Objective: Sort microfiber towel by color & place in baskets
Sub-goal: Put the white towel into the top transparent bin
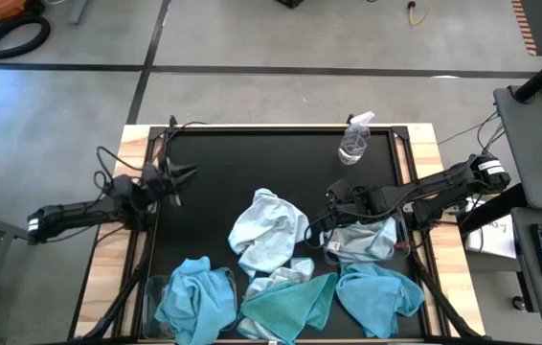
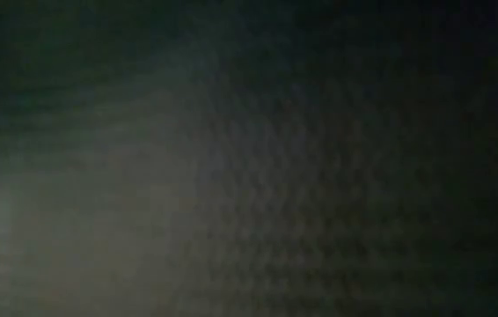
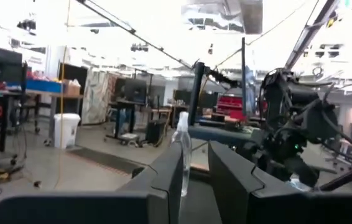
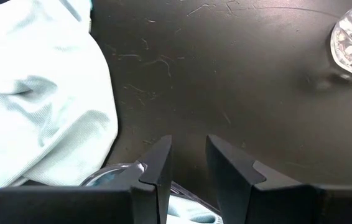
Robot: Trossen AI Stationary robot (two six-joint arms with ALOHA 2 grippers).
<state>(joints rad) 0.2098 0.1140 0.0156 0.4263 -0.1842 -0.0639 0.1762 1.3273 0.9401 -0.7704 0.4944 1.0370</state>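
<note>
1. Towels crowd the table's six o'clock half: a pale towel (image 1: 266,230) at centre, a teal towel (image 1: 290,305) below it, and blue towels at seven o'clock (image 1: 194,297) and five o'clock (image 1: 378,295).
2. Right gripper (image 4: 186,163) hangs above the right basket (image 1: 365,251) at four o'clock, where a pale cloth already lies; jaws stand a little apart with nothing between them.
3. Left gripper (image 3: 194,168) waits at the nine o'clock edge, jaws also slightly apart and empty, aimed across at the spray bottle (image 1: 355,141).
4. Judgement: the next pick looks like that central pale towel, so pinch a raised fold, lift clear, and avoid dragging the teal neighbour.
5. Left basket (image 1: 156,302) sits under blue cloth at seven o'clock.
6. Open dark mat (image 1: 252,163) lies toward twelve; the bottle at one o'clock is the only obstacle there.
</note>
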